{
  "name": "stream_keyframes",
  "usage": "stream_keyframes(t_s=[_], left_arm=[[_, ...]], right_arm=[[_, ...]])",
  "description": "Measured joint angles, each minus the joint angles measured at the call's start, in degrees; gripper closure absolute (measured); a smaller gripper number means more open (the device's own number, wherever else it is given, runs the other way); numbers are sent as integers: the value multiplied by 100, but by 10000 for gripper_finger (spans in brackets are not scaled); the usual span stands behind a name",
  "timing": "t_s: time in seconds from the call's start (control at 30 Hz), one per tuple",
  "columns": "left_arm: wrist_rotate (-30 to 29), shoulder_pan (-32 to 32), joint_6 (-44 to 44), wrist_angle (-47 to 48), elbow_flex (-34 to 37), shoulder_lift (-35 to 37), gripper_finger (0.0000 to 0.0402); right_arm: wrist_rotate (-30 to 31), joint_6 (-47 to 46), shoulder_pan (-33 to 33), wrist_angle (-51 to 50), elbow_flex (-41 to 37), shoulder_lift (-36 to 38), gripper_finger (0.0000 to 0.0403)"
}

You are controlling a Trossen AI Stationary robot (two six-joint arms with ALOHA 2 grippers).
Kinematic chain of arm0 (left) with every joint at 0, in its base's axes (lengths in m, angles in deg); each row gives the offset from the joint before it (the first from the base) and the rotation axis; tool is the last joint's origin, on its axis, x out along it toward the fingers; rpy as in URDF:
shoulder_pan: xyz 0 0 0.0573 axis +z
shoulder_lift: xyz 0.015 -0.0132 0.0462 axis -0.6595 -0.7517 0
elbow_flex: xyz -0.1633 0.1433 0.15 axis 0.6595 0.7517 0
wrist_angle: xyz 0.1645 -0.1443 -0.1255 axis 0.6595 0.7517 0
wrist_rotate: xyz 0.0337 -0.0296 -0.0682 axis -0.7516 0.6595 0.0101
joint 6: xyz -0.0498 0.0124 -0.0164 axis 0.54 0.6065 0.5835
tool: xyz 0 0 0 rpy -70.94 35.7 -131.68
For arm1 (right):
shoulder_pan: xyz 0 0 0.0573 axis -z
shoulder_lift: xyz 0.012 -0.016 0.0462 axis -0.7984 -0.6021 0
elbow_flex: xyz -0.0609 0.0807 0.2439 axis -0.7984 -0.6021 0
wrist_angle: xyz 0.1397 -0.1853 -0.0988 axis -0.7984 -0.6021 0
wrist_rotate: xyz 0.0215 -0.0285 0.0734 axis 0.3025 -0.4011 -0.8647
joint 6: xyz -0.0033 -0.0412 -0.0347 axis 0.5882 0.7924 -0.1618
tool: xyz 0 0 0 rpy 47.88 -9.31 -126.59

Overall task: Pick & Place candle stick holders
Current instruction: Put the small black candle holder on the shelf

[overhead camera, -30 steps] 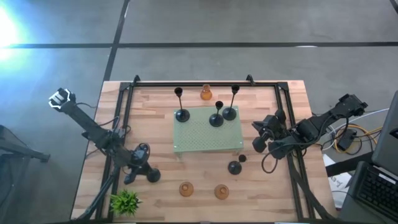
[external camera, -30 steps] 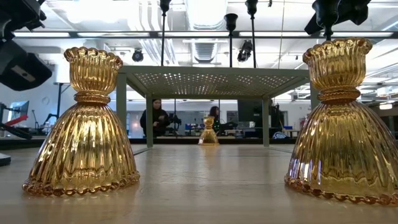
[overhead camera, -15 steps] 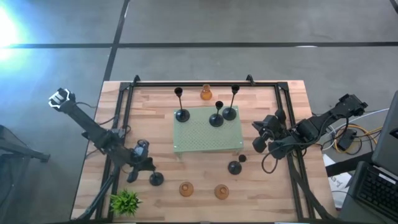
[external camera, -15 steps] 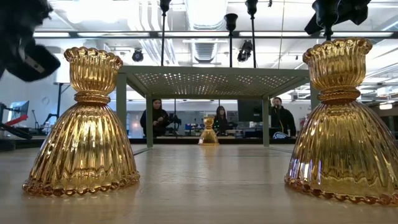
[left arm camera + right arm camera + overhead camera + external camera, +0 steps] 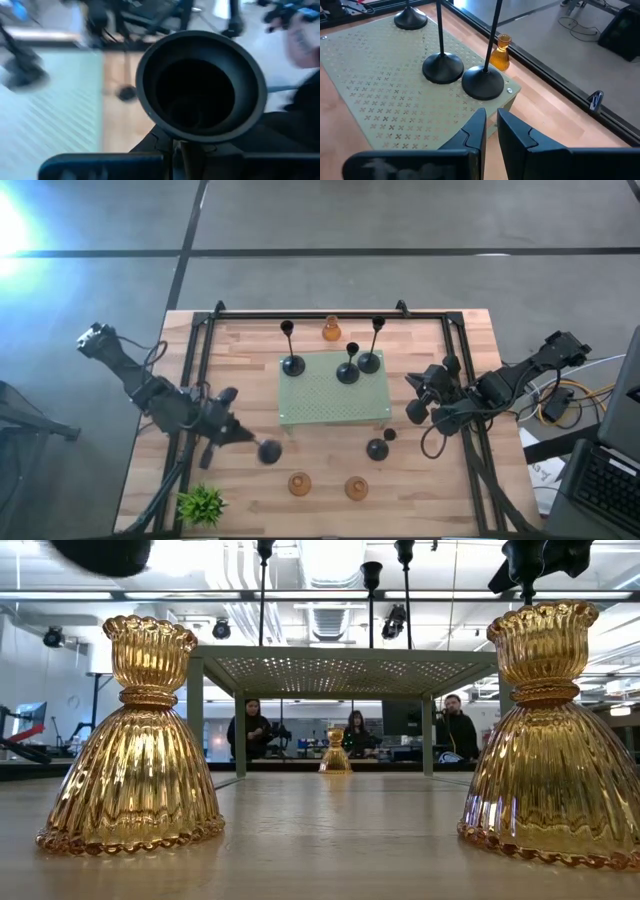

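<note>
My left gripper is over the table's near left, shut on a black candle stick holder. That holder's candle cup turns its open top toward the left wrist camera. Three black holders stand on their bases on the green perforated platform. A short black one and two amber ones stand on the table; a third amber one is at the far edge. My right gripper waits shut beside the platform's right end. My left gripper pinches a thin part of the black holder between its two fingers, the stem just below the candle cup. The fingers come from the table's left, slanting slightly down. The holder is lifted clear, roughly upright.
A small green plant sits at the near left corner. A black frame rail borders the table top. In the low view the two near amber holders flank the platform; people sit in the room beyond.
My left gripper has risen and moved a little toward the table's right, rolling as it went. The black holder that stood on the table at the near left is now lifted clear, still roughly upright.
</note>
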Motion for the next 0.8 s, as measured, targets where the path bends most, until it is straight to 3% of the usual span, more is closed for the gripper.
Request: stream_keyframes(t_s=[0.1, 0.33, 0.63, 0.8], left_arm=[[-289, 253, -653, 11, -376, -322, 383], [-263, 1324, -1265, 218, -1036, -1137, 383], [1027, 2971, -1453, 208, -1751, -1994, 383], [1127, 3430, -1661, 206, -2043, -2341, 383]], right_arm=[[2, 0, 0, 2, -1, 0, 365], [2, 109, 0, 2, 0, 0, 365], [0, 135, 0, 0, -2, 0, 365], [-3, 153, 0, -2, -1, 0, 365]])
